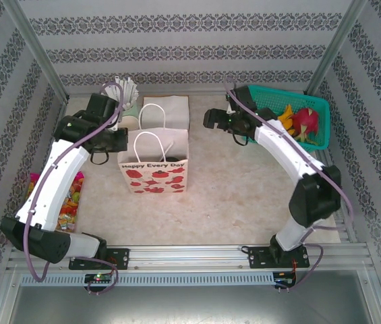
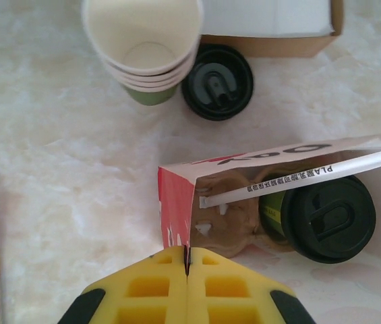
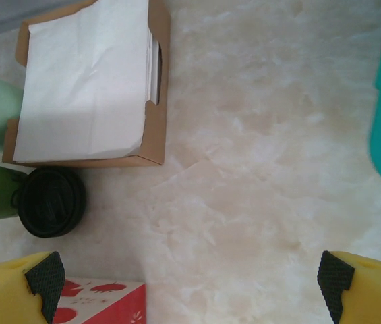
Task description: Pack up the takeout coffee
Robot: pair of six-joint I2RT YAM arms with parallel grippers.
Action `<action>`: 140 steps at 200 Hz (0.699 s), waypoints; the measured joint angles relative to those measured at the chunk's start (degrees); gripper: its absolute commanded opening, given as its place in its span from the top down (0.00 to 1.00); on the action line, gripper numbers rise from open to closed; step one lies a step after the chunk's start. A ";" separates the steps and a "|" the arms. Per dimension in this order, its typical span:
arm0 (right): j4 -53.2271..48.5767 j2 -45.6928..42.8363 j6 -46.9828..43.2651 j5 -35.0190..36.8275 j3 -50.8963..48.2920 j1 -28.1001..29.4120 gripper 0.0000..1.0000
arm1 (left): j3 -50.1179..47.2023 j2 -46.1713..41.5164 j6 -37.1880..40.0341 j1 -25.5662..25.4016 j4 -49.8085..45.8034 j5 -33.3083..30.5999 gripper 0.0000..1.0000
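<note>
Coffee: small dark olive-green paper cup with black plastic lid [image 2: 328,219] sitting inside white red-printed paper bag [image 2: 174,209], left of table centre. Fully clamped left gripper [image 2: 187,256] pinching bag rim; right gripper [image 3: 190,273] spreading wide, holding nothing. Cup likely handling light, thin walls crushing easily, lid risking popping; gripping mid-wall looking safest.

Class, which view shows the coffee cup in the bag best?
Left wrist view: the coffee cup sits in the open bag, black lid clear. Top view gives a dark glimpse at the bag's mouth; right wrist view catches the bag's corner.
</note>
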 measured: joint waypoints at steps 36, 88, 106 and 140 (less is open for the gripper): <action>0.90 11.26 0.28 -4.07 7.80 0.02 0.09 | -1.68 -2.08 1.22 5.79 -1.99 -0.55 1.00; -0.20 26.86 -0.04 -7.04 21.24 0.66 0.32 | -4.52 -3.78 5.77 13.25 -2.08 1.42 0.98; -1.99 31.63 -0.61 -7.41 26.53 1.11 0.39 | -4.52 -3.78 6.69 14.27 -1.92 2.56 0.98; -4.37 37.09 -0.90 -5.75 31.56 2.86 0.53 | -4.85 -3.76 8.13 15.10 -0.61 5.14 0.98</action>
